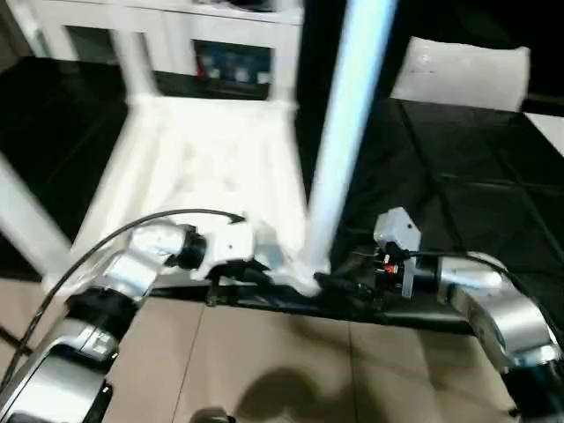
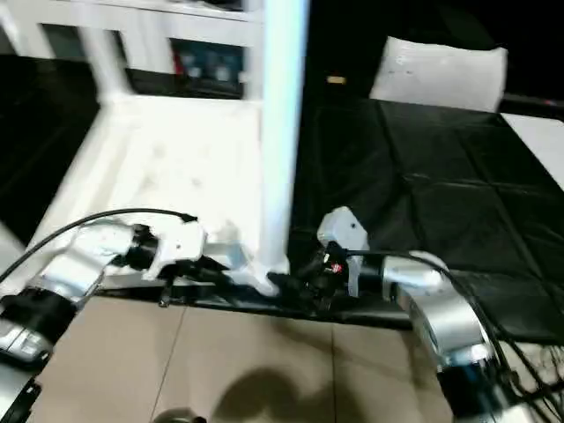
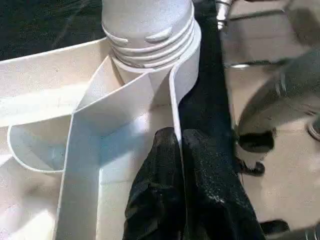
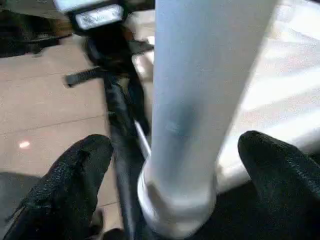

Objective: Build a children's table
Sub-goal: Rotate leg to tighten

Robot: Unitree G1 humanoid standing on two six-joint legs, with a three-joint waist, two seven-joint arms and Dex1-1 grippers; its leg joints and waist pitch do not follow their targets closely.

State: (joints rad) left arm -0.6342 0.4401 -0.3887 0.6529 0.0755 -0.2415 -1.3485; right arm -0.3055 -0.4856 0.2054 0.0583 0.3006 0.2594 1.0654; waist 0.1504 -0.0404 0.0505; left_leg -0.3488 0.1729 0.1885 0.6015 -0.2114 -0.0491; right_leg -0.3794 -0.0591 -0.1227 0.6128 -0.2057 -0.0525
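The children's table point(image 1: 207, 167) lies upside down on a dark mat, a leg point(image 1: 339, 150) standing in its near corner socket. The left claw point(image 3: 180, 200) pinches the top's rim; the right claw point(image 4: 170, 175) straddles the leg, wide open. Next, seemingly: grip and twist the leg home.
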